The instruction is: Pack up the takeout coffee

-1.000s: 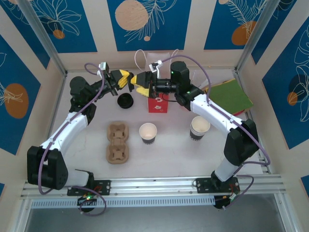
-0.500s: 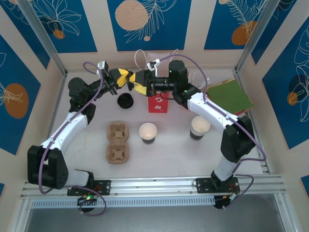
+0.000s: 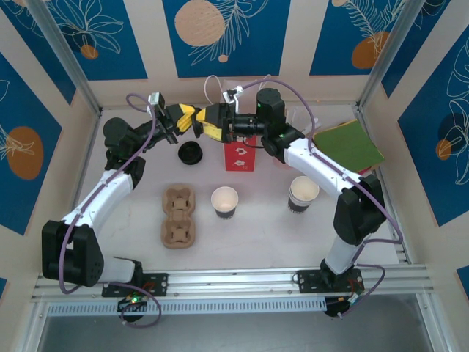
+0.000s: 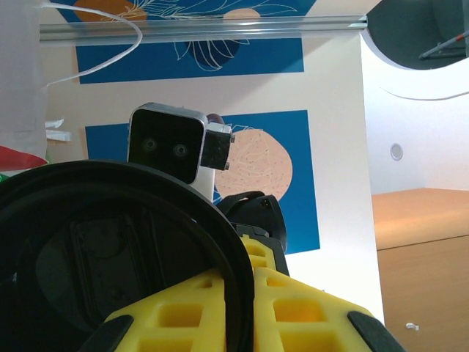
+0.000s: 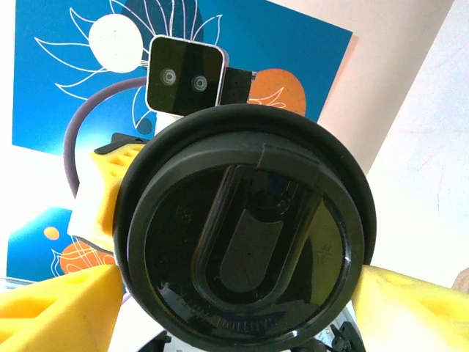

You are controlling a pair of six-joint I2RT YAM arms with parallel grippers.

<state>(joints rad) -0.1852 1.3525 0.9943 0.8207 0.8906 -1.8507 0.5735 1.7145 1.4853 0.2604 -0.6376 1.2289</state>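
Right pincer has narrowed around the black lid.

Lid in left hand; carrier left of cup; box behind cup.

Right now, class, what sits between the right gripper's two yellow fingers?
A round black lid, with one yellow finger on each side of its rim. The right wrist view shows this, looking straight at the lid's face.
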